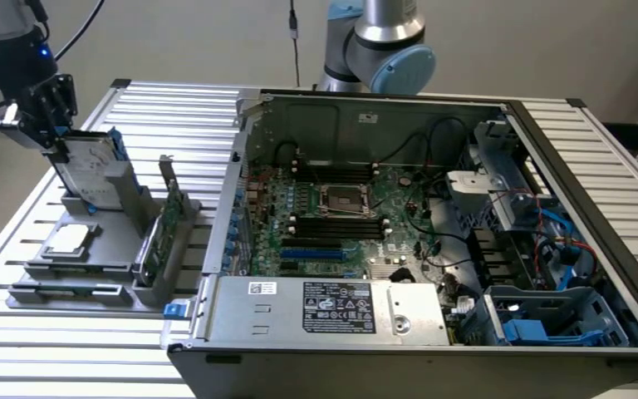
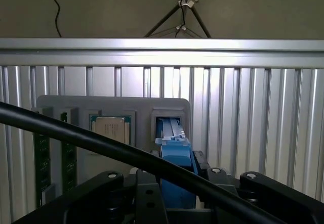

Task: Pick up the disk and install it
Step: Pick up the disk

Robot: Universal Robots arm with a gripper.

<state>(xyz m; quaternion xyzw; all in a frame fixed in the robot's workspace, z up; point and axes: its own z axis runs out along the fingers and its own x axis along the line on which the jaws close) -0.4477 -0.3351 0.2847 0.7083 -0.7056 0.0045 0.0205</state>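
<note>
Disk (image 1: 89, 170), a flat rectangular silver-grey metal hard drive with a white label and a bright blue plastic carrier frame, stood upright on its edge at the exterior view's left. Its lower end sat at the slot of a matte grey plastic holder (image 1: 97, 241) on the ribbed aluminium table (image 1: 585, 150). The black pincer (image 1: 56, 137) was clenched on the drive's upper edge, and in the wrist view the blue frame (image 2: 177, 155) ran straight out from between its jaws toward the holder. Whether the drive had lifted clear of the slot could not be told.

By its look the drive was stiff, dense for its size and smooth-faced, so it would likely slip if held by the bare metal. It would also take shocks badly. The blue frame along the edges seemed the safer hold, as it was slightly yielding and less slick.

A small square silver processor chip (image 1: 67, 239) lay flat in the same holder, and a thin green circuit card (image 1: 153, 241) stood on edge beside it. The open dark steel computer case (image 1: 408, 108) lay well apart, toward the exterior view's right.
</note>
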